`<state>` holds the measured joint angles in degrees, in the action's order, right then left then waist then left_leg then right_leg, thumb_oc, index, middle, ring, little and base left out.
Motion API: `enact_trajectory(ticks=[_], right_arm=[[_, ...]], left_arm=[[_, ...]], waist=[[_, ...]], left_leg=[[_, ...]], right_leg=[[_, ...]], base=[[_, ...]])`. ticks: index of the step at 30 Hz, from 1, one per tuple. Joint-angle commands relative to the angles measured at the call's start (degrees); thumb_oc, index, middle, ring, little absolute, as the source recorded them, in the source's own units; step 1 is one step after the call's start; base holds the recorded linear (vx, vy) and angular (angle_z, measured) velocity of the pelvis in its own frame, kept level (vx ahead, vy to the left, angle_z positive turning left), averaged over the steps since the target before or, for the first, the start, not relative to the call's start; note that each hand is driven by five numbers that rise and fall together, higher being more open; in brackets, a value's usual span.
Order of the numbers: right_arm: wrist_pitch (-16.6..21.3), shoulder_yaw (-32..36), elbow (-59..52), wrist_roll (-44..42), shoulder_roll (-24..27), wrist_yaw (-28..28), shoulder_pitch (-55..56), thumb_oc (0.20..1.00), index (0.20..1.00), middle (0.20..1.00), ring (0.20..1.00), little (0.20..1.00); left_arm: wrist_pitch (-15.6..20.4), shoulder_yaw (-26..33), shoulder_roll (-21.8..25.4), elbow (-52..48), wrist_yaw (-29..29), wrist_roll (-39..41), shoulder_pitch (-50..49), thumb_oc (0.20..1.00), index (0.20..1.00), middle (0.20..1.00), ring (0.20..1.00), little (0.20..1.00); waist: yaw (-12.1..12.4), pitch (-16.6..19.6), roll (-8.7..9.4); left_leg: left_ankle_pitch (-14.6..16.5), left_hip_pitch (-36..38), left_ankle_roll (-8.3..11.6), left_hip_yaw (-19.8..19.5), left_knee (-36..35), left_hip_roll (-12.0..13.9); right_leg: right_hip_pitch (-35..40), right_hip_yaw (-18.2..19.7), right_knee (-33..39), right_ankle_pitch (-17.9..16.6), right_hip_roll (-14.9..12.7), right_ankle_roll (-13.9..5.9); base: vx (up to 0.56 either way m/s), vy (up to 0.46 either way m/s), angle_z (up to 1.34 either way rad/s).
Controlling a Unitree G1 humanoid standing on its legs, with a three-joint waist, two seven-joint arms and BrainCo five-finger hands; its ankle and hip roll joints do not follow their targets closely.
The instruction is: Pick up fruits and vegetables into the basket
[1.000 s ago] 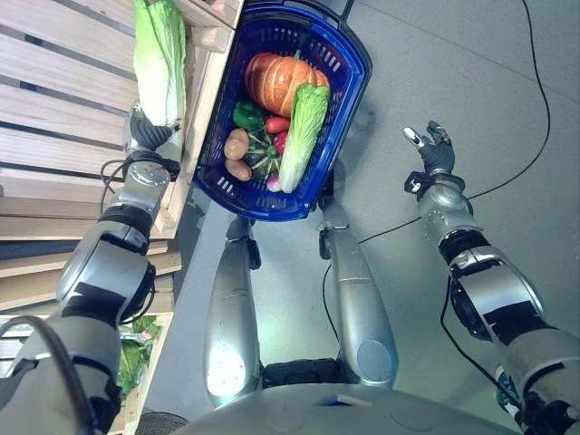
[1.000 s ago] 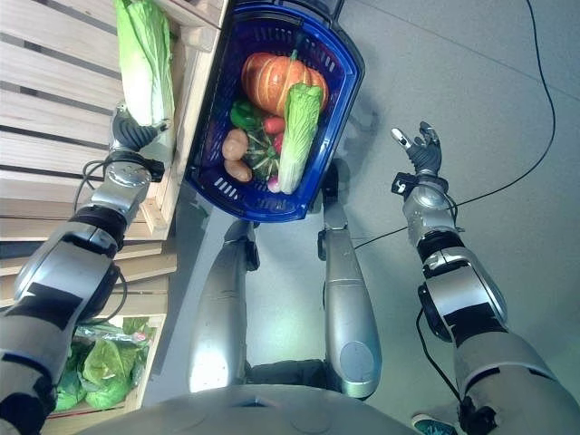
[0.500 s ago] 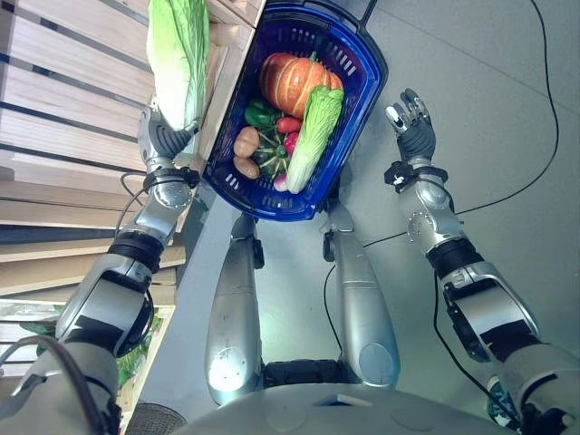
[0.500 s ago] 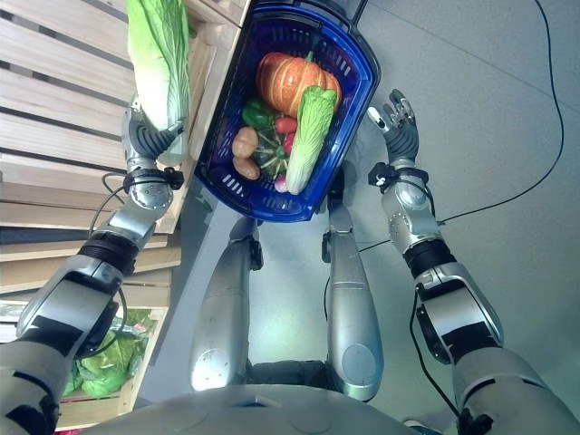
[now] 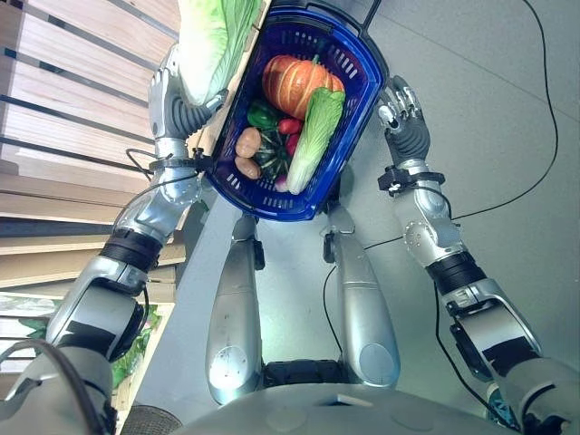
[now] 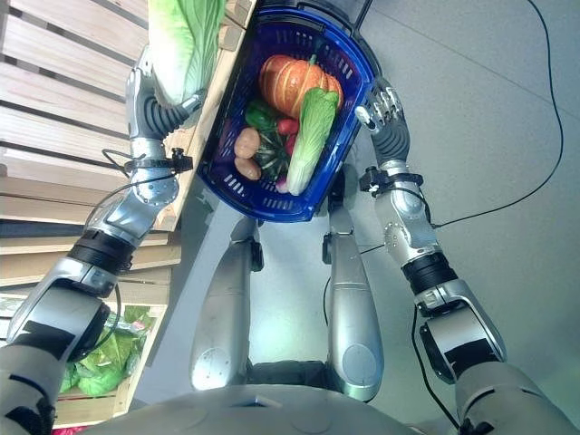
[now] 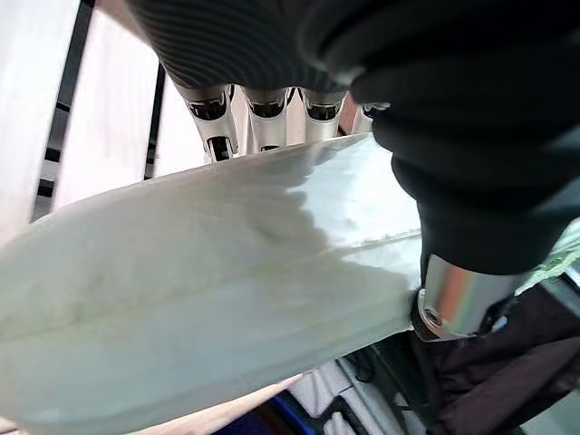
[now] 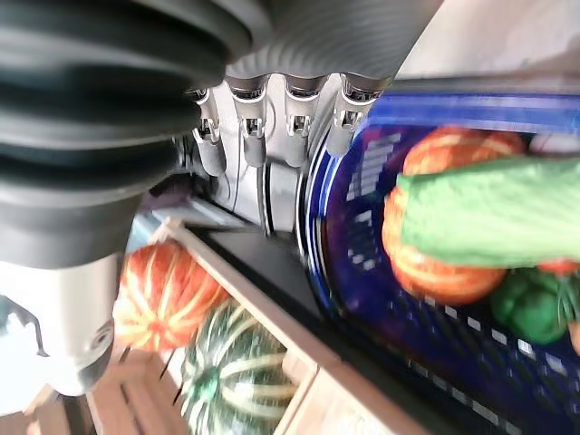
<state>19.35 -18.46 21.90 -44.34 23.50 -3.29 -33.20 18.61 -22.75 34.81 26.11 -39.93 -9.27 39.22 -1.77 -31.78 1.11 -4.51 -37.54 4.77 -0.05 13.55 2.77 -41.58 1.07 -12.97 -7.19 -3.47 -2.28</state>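
Nearest the robot, at the lower left, a crate held bagged leafy greens (image 6: 100, 362); above it rose the slatted wooden shelf (image 5: 63, 100). The left robot hand (image 5: 181, 104) stood against the shelf's edge, its fingers curled round the pale stalk end of a napa cabbage (image 5: 213, 41); the left wrist view showed that white stalk (image 7: 208, 290) lying across the palm with fingers and thumb closed on it. The cabbage was held just beside the left rim of the blue basket (image 5: 358, 95), not yet over it.

The basket already carried a good load: two potatoes (image 5: 245, 145) at the near left, a green pepper (image 5: 261, 116), something red beside it that I could not name for certain, a second napa cabbage (image 5: 313, 127) lying lengthwise, and an orange pumpkin (image 5: 294, 82) at the far end; so the task looked well along, with the held cabbage the item in hand.

The right robot hand (image 6: 381, 109) was at the basket's right rim with fingers straight and relaxed, holding nothing; whether it touched the rim I could not tell.

Past that hand, the right wrist view showed a crate with another orange pumpkin (image 8: 163, 294) and a green striped squash (image 8: 237, 385), perhaps left to pick; the basket's left rim and the shelf edge stood between the held cabbage and its place.
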Motion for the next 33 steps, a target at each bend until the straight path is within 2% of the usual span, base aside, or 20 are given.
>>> enact_trajectory(ticks=[1, 8, 19, 25, 33], right_arm=[[0.53, -0.26, -7.22, -0.14, 1.48, 3.36, 1.54, 1.0, 1.0, 1.0, 1.0, 1.0], [-0.68, -2.54, -9.5, -0.15, 1.43, 5.58, 0.76, 1.0, 1.0, 1.0, 1.0, 1.0], [-1.46, -5.77, -10.55, -1.62, 0.76, 4.71, -2.1, 1.0, 1.0, 1.0, 1.0, 1.0], [-1.46, -6.53, -11.03, -2.05, 0.5, 4.26, -2.85, 1.0, 1.0, 1.0, 1.0, 1.0], [-1.91, -7.41, -12.49, -3.59, 0.74, 6.58, -3.7, 1.0, 1.0, 1.0, 1.0, 1.0]], left_arm=[[5.83, 2.12, 1.31, -5.89, 2.38, -3.33, 0.38, 0.2, 0.2, 0.2, 0.2, 0.2], [6.13, -1.54, 0.96, -7.65, 9.54, -1.02, 1.1, 0.2, 0.2, 0.2, 0.2, 0.2], [9.2, -9.08, -0.31, -9.35, 18.46, 1.56, 3.77, 0.2, 0.2, 0.2, 0.2, 0.2], [8.99, -11.26, -1.0, -10.6, 20.66, 2.43, 4.61, 0.2, 0.2, 0.2, 0.2, 0.2], [6.57, -13.44, -1.12, -11.81, 25.03, 4.01, 5.46, 0.2, 0.2, 0.2, 0.2, 0.2]], waist=[[-0.66, 1.99, -2.12], [-0.76, 1.99, -2.0], [-0.77, 1.99, -1.49], [-0.71, 1.99, -1.18], [-0.7, 1.99, -0.85]], left_leg=[[0.34, 0.37, -0.87, -0.22, -2.45, -3.75], [0.11, 0.74, -1.04, 0.05, -3.03, -3.56], [0.0, 1.09, -1.27, 0.43, -3.45, -3.36], [0.12, 1.14, -1.34, 0.43, -3.53, -3.27], [0.21, 1.1, -1.42, 0.48, -3.64, -3.13]], right_leg=[[4.04, -5.04, -3.68, 7.36, 1.95, -1.5], [4.18, -4.93, -3.36, 6.97, 1.97, -1.84], [4.35, -4.78, -2.8, 6.18, 2.01, -2.33], [4.24, -4.8, -2.76, 5.9, 1.96, -2.58], [3.98, -4.76, -2.77, 5.65, 1.99, -2.81]], base=[[0.0, 0.0, 0.0], [0.0, 0.0, 0.0], [0.0, 0.0, 0.0], [0.0, 0.0, 0.0], [0.0, 0.0, 0.0]])
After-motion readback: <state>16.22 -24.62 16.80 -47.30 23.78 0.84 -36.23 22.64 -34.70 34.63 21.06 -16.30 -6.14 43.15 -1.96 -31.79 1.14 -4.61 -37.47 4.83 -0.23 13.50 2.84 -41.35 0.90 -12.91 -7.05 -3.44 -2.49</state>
